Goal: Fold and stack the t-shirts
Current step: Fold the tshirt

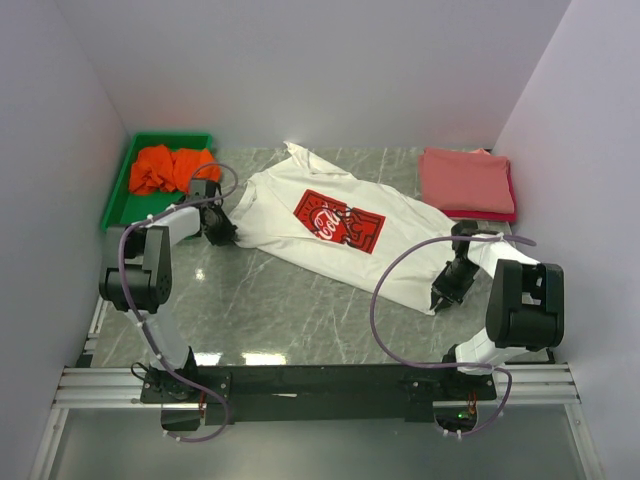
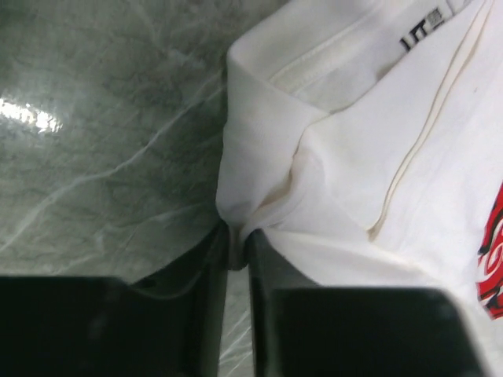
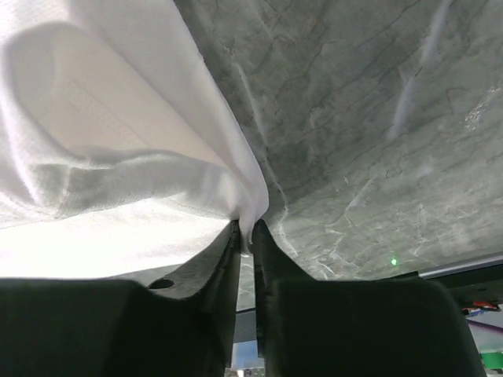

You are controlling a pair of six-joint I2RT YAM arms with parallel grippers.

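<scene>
A white t-shirt (image 1: 330, 235) with a red square chest print (image 1: 340, 221) lies spread slantwise across the middle of the table. My left gripper (image 1: 222, 232) is shut on its left shoulder edge; the left wrist view shows the white cloth (image 2: 330, 157) pinched between the fingers at my gripper (image 2: 237, 239). My right gripper (image 1: 441, 296) is shut on the shirt's lower hem corner; the right wrist view shows the cloth (image 3: 118, 157) held at my gripper (image 3: 246, 232). A crumpled orange t-shirt (image 1: 168, 167) lies in the tray. Folded salmon-pink and red shirts (image 1: 468, 183) are stacked at the back right.
A green plastic tray (image 1: 120, 195) stands at the back left against the wall. White walls close in the left, back and right sides. The marble tabletop (image 1: 280, 310) shows bare between the shirt and the arm bases.
</scene>
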